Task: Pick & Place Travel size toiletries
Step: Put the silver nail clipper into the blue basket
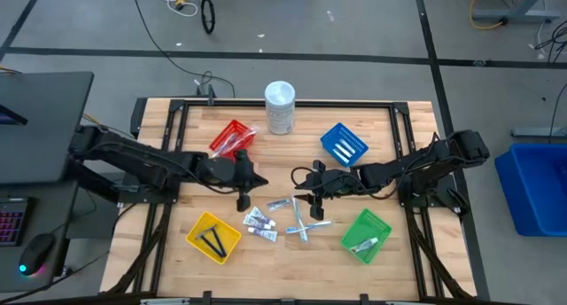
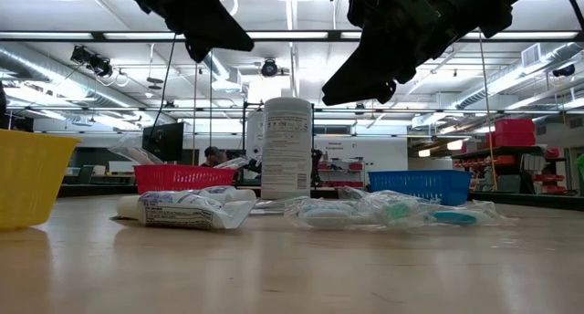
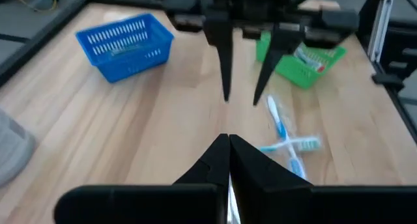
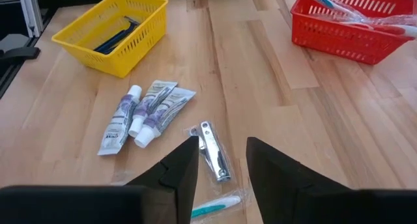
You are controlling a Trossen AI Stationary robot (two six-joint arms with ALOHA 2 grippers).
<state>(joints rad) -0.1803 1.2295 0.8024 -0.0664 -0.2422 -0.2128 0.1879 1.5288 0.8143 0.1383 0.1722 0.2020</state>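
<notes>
The loose travel size toiletries lie mid-table: three white tubes [image 4: 146,113], a metal nail clipper in clear wrap [image 4: 214,155] and wrapped blue-and-white toothbrushes [image 3: 287,142]. My left gripper [image 1: 260,183] hangs shut above the table, just left of them, with nothing visible between its fingers [image 3: 228,149]. My right gripper [image 1: 299,185] faces it from the right, open and raised, its fingers [image 4: 179,168] standing above and on either side of the nail clipper. In the low view both grippers hang well clear of the tabletop.
A red basket [image 1: 232,138] holding wrapped items and a blue basket [image 1: 344,144] stand toward the far side, with a tall white container [image 1: 280,107] at the far edge. At near left is a yellow basket [image 1: 213,236] with dark razors. A green basket [image 1: 366,234] holding a tube is at near right.
</notes>
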